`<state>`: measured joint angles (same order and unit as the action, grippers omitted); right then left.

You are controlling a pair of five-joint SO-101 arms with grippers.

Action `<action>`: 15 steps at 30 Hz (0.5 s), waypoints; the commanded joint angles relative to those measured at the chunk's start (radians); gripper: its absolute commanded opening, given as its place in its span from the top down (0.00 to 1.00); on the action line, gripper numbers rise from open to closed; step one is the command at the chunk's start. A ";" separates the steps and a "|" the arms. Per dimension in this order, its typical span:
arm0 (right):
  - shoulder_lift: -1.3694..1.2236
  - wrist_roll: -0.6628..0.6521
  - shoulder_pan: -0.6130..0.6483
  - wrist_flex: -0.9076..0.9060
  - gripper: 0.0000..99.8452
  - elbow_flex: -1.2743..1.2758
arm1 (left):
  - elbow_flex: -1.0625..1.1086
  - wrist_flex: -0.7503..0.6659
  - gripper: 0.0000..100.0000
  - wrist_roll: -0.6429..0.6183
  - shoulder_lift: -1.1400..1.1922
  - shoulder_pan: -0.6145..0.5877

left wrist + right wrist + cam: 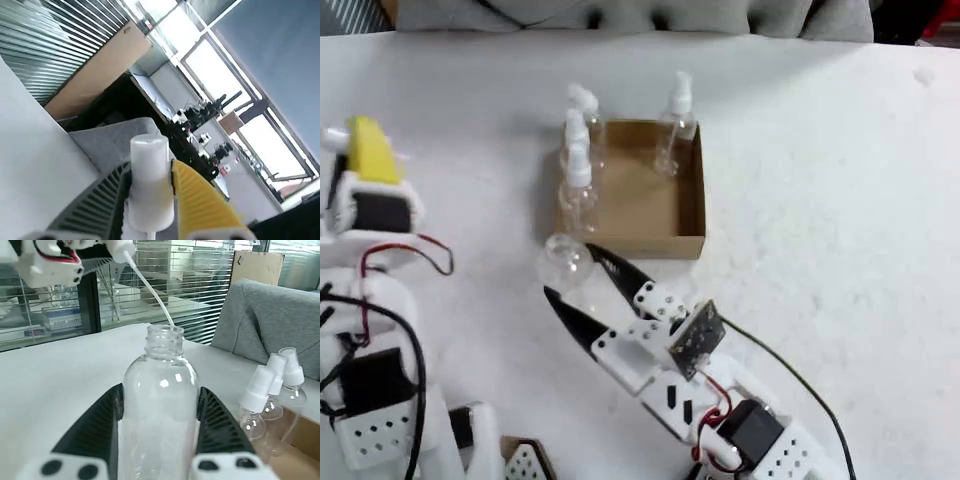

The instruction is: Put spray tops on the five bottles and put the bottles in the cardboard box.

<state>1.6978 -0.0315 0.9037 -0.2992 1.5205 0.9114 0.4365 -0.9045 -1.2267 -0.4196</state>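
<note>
A clear bottle without a top [159,405] is held up off the white table between the black fingers of my right gripper [160,392], which is shut on it. From above, this bottle [565,262] is just in front of the cardboard box's [690,240] near left corner, with my right gripper [569,271] around it. My left gripper [150,175] is shut on a white spray top [149,150], held high at the table's far left [365,150]. The top's thin tube [155,295] shows behind the bottle's neck. Several capped bottles [578,170] stand in the box.
The box holds a row of capped bottles [272,390] along its left wall and one [676,125] at its far right corner. A grey sofa [280,325] lies beyond the table. Red and black cables [405,255] run over the left arm's base.
</note>
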 commanded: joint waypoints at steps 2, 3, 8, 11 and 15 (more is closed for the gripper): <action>0.013 0.003 0.007 0.024 0.98 -0.009 | -0.081 0.095 0.98 -0.109 -0.048 -0.088; 0.013 0.003 0.007 0.024 0.98 -0.009 | -0.086 0.109 0.98 -0.115 -0.068 -0.091; 0.013 0.003 0.007 0.013 0.98 -0.003 | -0.075 0.115 0.98 -0.044 -0.180 -0.044; 0.013 -0.021 0.025 -0.001 0.98 0.009 | -0.066 0.115 0.98 0.051 -0.234 0.062; 0.019 -0.114 0.068 -0.019 0.98 0.029 | -0.048 0.115 0.98 0.101 -0.265 0.188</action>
<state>1.7008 -0.0821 0.9452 -0.3023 1.5558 0.8899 0.5485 -0.8385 -1.4676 -0.3153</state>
